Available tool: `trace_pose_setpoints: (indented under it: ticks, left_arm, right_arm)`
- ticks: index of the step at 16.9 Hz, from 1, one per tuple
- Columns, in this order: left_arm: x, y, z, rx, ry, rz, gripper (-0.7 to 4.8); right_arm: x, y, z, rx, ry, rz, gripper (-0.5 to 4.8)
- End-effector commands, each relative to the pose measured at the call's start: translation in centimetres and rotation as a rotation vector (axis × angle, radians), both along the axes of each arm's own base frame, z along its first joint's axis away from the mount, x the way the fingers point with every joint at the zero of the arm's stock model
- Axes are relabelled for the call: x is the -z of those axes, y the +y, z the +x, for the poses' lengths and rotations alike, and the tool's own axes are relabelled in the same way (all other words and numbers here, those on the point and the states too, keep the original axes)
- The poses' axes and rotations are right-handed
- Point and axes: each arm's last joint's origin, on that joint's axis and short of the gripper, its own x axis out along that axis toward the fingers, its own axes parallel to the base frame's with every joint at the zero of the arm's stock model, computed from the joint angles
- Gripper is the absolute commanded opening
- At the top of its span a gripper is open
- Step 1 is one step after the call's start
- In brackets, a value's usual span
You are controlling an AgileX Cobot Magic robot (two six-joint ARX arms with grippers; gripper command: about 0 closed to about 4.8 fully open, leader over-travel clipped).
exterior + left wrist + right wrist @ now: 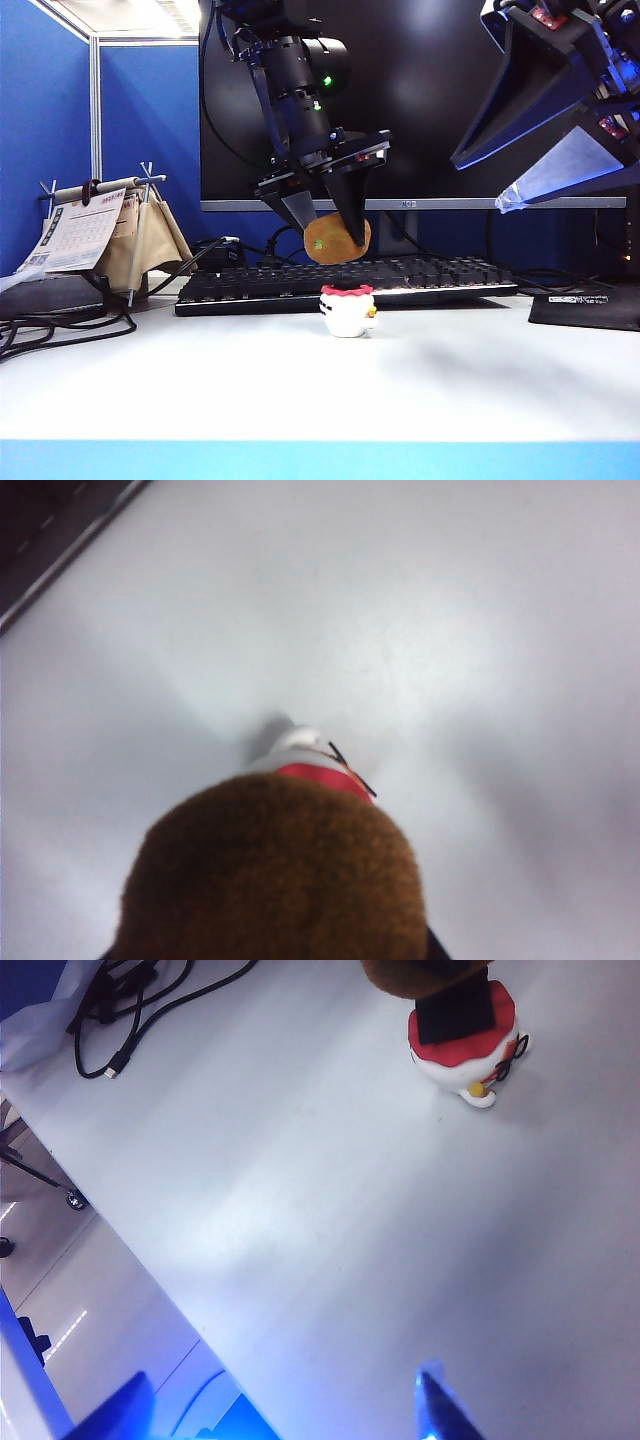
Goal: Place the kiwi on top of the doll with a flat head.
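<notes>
- My left gripper (335,232) pinches the kiwi (337,238) between its fingers, held in the air above the doll with a flat head (348,311) and not touching it, so the fruit can come straight down onto the black top.
- The doll stands upright on the white table (450,380), in front of the keyboard (350,280).
- My right gripper (560,150) hangs high at the right, jaws spread and empty, clear of the drop.

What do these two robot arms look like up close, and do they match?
Both are black. The left arm is a ribbed tube with black cables and small green lights; its left gripper has tapered wedge jaws. The right gripper has larger wedge jaws covered in clear bluish film, with red marks above.
</notes>
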Motion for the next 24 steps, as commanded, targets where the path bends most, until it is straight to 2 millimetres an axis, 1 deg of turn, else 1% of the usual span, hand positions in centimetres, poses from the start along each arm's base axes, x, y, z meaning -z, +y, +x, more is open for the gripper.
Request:
trace_pose_setpoints:
  ticks: [1, 3, 6, 9, 10, 11, 14, 15, 16, 17, 20, 22, 24]
  left_arm:
    - [0.4, -0.2, -0.3, 0.004, 0.027, 0.02, -0.06]
    - [1.2, -0.8, -0.5, 0.017, 0.047, 0.043, -0.06]
    - [1.7, -1.4, -0.8, 0.031, 0.052, 0.051, -0.06]
    - [1.7, -1.4, -0.7, 0.027, 0.038, 0.056, 0.01]
    - [1.6, -1.4, -0.7, 0.024, 0.032, 0.057, 0.73]
    - [1.6, -1.4, -0.7, 0.025, 0.032, 0.057, 1.57]
    - [1.6, -1.5, -0.7, 0.023, 0.033, 0.057, 1.68]
    - [1.5, -1.5, -0.7, 0.023, 0.033, 0.057, 2.3]
    - [1.5, -1.5, -0.7, 0.021, 0.033, 0.056, 3.3]
    - [1.5, -1.5, -0.7, 0.019, 0.034, 0.056, 3.75]
    - [1.3, -1.4, -0.8, 0.019, 0.035, 0.057, 3.77]
    - [0.9, -1.3, -0.8, 0.011, 0.008, 0.072, 4.4]
    - [0.3, -1.1, -0.9, 0.001, -0.021, 0.09, 4.6]
  right_arm:
    - [-0.3, 0.0, 0.1, -0.006, -0.02, 0.004, 3.37]
    - [-0.3, 0.0, 0.1, -0.005, -0.02, 0.004, 3.37]
    - [-0.3, 0.0, 0.1, -0.006, -0.019, 0.003, 3.37]
    - [-0.3, 0.0, 0.0, -0.007, -0.017, 0.001, 3.37]
    - [-0.3, 0.0, 0.0, -0.008, -0.018, 0.0, 3.37]
    - [-0.3, 0.0, 0.0, -0.008, -0.019, 0.0, 3.37]
    - [-0.3, 0.0, 0.1, -0.012, -0.031, 0.0, 3.37]
    - [-0.3, 0.0, 0.1, -0.012, -0.032, 0.0, 3.37]
    - [-0.3, 0.0, 0.1, -0.012, -0.031, 0.0, 3.37]
    - [-0.3, 0.0, 0.1, -0.013, -0.034, 0.0, 3.37]
    - [-0.3, 0.0, 0.1, -0.017, -0.039, -0.002, 3.37]
    - [-0.3, 0.0, 0.1, -0.019, -0.041, -0.003, 3.37]
    - [-0.3, 0.0, 0.1, -0.019, -0.041, -0.004, 3.37]
